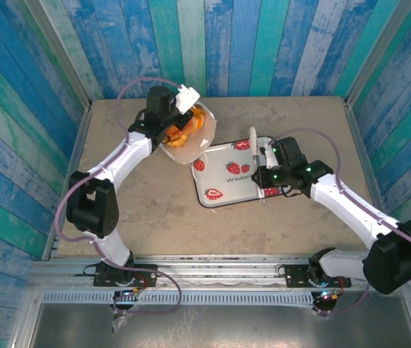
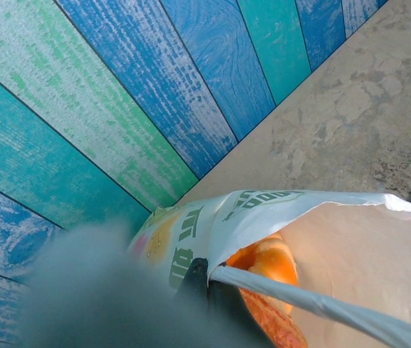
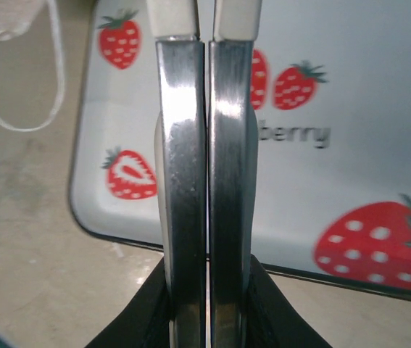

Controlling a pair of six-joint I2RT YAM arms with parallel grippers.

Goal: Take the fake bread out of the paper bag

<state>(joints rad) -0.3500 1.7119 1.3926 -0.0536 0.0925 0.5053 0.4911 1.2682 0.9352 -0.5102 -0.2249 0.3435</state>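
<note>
My left gripper [image 1: 185,100] is clenched on the rim of the paper bag [image 1: 183,151], up near the top centre-left of the overhead frame, close to the back wall. The bag hangs tipped with its mouth open, and the fake bread [image 1: 188,129] sits inside it as a cluster of orange and golden pieces. From my left wrist, the bag's printed white rim curves across the lower middle of the frame. One orange roll shows just inside it, and a pale handle strip [image 2: 321,304] crosses below the roll toward the lower right. My dark finger [image 2: 196,281] presses against the rim at the bottom centre.

My right gripper [image 1: 256,177] is closed on a pair of tongs. It hovers over the right-hand end of the strawberry-print tray [image 1: 223,181], right of centre. From my right wrist the two metal arms of the tongs stand pressed together. The tray lies behind them, and a thin white loop handle [image 3: 17,109] shows at the upper left over the table [image 3: 31,246].
</note>
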